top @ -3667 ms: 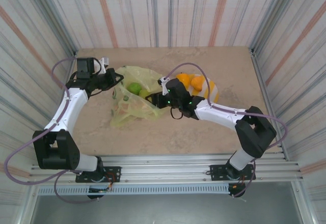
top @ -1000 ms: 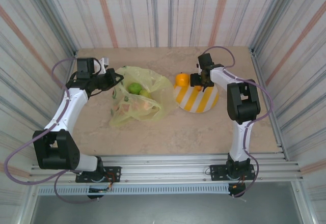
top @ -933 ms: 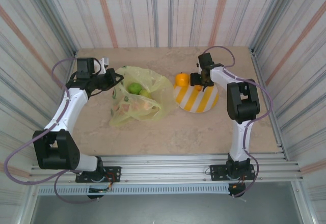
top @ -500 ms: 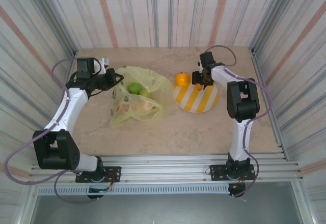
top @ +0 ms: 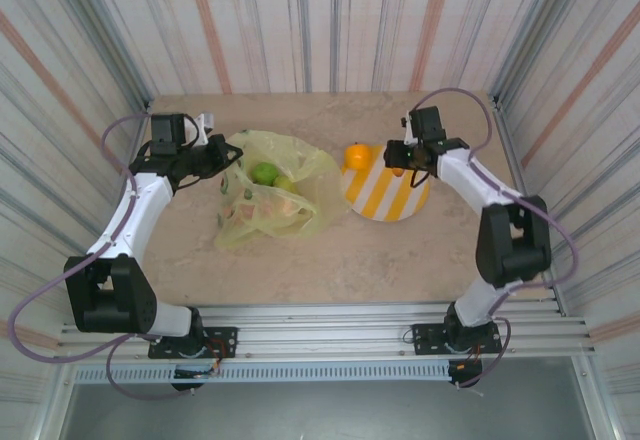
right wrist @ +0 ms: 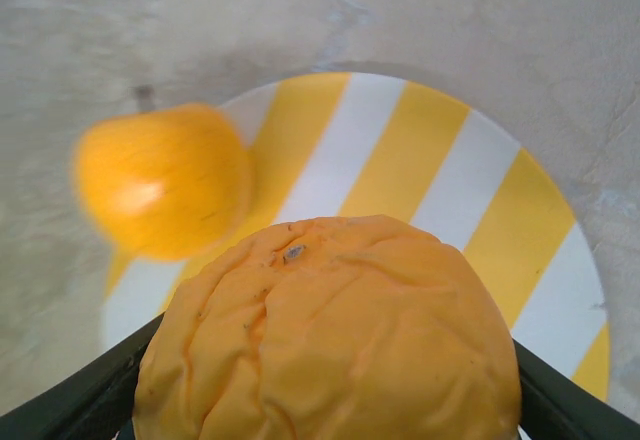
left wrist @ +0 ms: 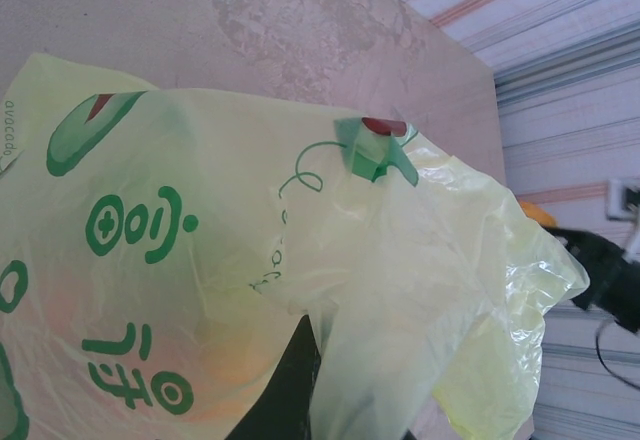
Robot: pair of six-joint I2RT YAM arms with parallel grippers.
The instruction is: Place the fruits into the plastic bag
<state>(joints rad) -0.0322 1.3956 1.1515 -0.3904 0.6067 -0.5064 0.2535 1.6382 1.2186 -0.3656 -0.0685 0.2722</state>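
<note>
Right wrist view: my right jaws pinch the orange fruit (right wrist: 330, 340) across its middle, light and slippery I judge; left jaws, pressed together, hold the flimsy plastic bag (left wrist: 200, 210).

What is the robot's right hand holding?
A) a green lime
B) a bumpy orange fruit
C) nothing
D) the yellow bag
B: in the right wrist view the bumpy orange fruit sits pinched between the right gripper's dark fingers, with the striped plate behind it.

Left arm reaches forward, left gripper (top: 218, 156) pinched shut on the plastic bag (top: 295, 182); right arm angles inward, right gripper (top: 399, 160) clasping an orange fruit (right wrist: 330, 330)
</note>
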